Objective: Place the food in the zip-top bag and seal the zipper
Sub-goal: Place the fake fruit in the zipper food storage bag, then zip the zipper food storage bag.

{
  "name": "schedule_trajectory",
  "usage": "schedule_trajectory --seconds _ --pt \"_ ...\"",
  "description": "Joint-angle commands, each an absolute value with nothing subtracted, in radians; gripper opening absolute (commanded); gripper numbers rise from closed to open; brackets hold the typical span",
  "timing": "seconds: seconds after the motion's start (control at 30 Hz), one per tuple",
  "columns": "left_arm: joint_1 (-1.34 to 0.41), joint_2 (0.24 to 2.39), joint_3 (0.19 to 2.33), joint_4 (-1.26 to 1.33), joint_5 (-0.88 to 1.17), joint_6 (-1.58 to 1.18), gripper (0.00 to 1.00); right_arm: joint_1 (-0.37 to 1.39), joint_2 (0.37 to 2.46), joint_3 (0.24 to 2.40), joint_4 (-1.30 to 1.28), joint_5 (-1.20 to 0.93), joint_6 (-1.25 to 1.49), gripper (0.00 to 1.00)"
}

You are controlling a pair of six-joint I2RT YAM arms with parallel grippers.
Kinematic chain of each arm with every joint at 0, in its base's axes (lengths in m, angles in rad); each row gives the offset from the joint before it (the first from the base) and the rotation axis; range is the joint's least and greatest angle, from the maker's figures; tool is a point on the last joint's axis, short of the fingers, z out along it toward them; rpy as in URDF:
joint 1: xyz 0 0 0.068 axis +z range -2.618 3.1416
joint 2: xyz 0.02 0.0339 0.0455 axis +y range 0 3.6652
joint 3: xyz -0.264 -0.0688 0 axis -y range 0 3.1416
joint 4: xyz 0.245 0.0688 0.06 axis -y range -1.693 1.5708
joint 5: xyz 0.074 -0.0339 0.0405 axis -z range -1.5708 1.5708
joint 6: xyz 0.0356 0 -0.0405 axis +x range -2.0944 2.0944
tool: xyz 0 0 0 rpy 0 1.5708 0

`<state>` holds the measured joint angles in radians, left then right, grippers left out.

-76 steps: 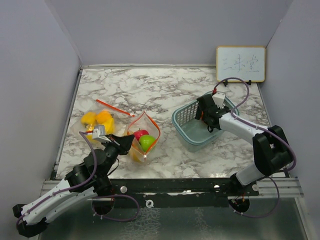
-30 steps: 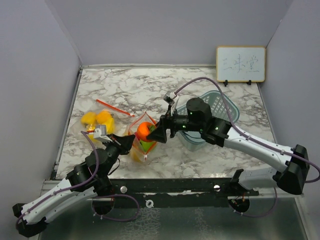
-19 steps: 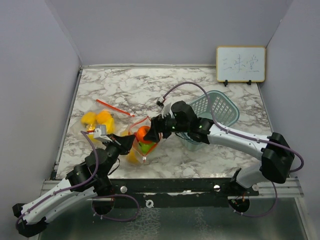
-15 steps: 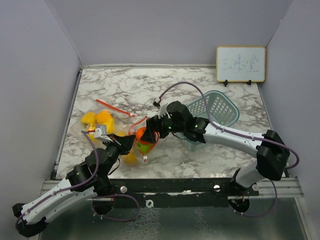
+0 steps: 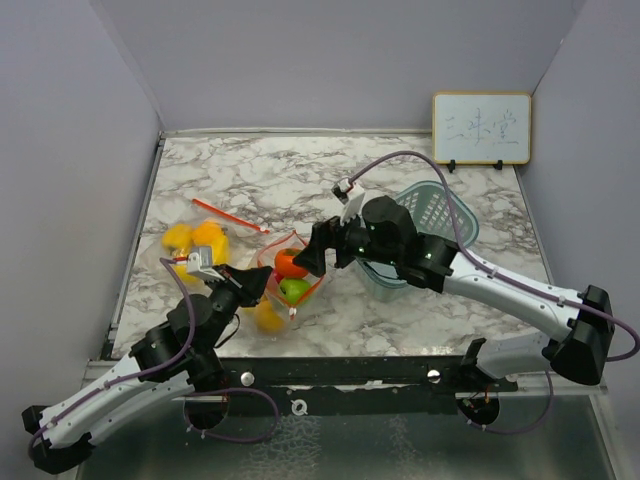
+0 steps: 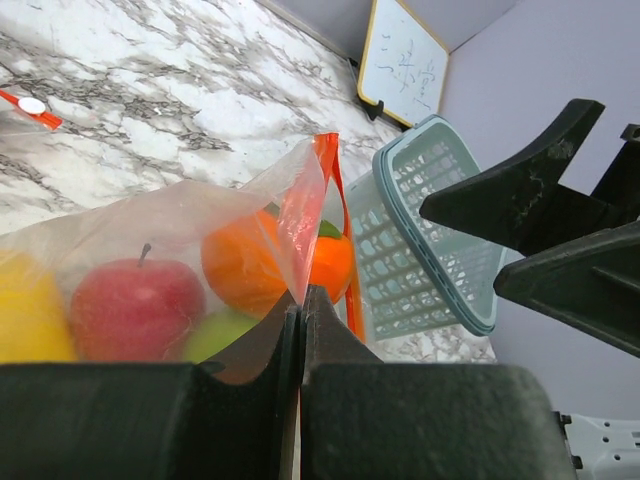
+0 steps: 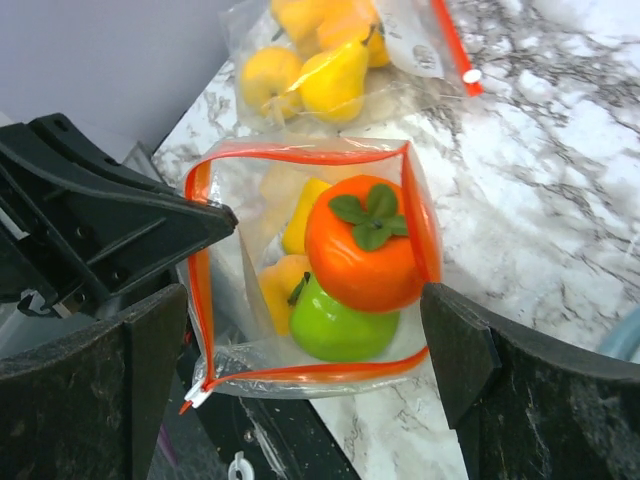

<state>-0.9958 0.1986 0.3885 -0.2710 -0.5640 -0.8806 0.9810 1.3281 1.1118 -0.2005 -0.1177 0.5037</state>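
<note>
**Open bag mouth lay just below the spread right jaws**

At the far left of the bench (image 5: 300, 180), a second bag (image 5: 195, 240) of yellow fruit lay apart from the work. Nearer, the left gripper (image 6: 300, 300) had its jaws closed flat on the left lip of the zip-top bag (image 7: 300, 152). This held that side up, so the mouth stood open and faced upward.

Inside the bag lay a red fruit (image 6: 135, 308) and a green fruit (image 7: 335, 325). An orange fruit (image 7: 365, 255) rested on top, touching the green one, with yellow pieces beside them.

The right gripper (image 5: 308, 262) hovered just above the mouth's right side, its jaws spread wide and holding nothing. In its wrist view the orange fruit lay between and below them.

From above, the zipper rim's long axis appeared to run near to far, with the pinched lip on its left and the free lip on its right. The right arm was therefore the nearer one to that free lip, and sealing would probably mean pressing it leftward against the held one.

The teal basket (image 5: 440, 210) stood to the right.
</note>
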Motion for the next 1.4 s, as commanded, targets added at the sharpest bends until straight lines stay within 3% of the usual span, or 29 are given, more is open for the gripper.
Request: schedule_trajectory --seconds 0.0,0.13,0.4,0.6,0.67,0.73,0.83,0.87,1.07,1.1,1.17,1.27,1.33,1.37 --pt "-0.991 0.182 0.422 -0.198 -0.526 -0.894 0.0 0.987 1.288 1.062 -0.339 0.042 0.57 0.99" --pt "-0.992 0.15 0.429 -0.181 -0.515 -0.903 0.0 0.988 1.258 1.013 -0.324 0.022 0.589 1.0" --pt "-0.992 0.097 0.401 -0.12 -0.482 -0.918 0.0 0.987 1.286 0.988 -0.281 0.005 0.569 0.87" --pt "-0.992 0.072 0.392 -0.114 -0.462 -0.933 0.0 0.987 1.347 1.009 -0.217 0.002 0.568 0.86" --pt "-0.992 0.072 0.394 -0.114 -0.456 -0.931 0.0 0.986 1.377 1.032 -0.21 -0.003 0.566 0.81" --pt "-0.992 0.07 0.394 -0.114 -0.451 -0.931 0.0 0.987 1.408 1.054 -0.207 -0.017 0.563 0.65" --pt "-0.992 0.067 0.388 -0.121 -0.452 -0.925 0.0 0.987 1.426 1.082 -0.218 -0.023 0.566 0.16" --pt "-0.992 0.069 0.386 -0.129 -0.456 -0.92 0.0 0.987 1.42 1.085 -0.224 -0.013 0.575 0.09" --pt "-0.992 0.086 0.369 -0.226 -0.533 -0.941 0.02 0.986 1.336 1.1 -0.303 0.148 0.671 0.03" --pt "-0.992 0.092 0.374 -0.238 -0.542 -0.944 0.08 0.986 1.318 1.102 -0.309 0.162 0.683 0.03" --pt "-0.991 0.107 0.398 -0.261 -0.544 -0.94 0.31 0.987 1.288 1.105 -0.309 0.179 0.704 0.03" --pt "-0.992 0.138 0.463 -0.312 -0.537 -0.92 0.53 0.987 1.272 1.111 -0.303 0.186 0.725 0.02" --pt "-0.992 0.158 0.507 -0.347 -0.516 -0.898 0.81 0.987 1.273 1.103 -0.293 0.186 0.75 0.03" --pt "-0.992 0.162 0.529 -0.363 -0.498 -0.89 0.88 0.987 1.275 1.095 -0.287 0.192 0.77 0.02"
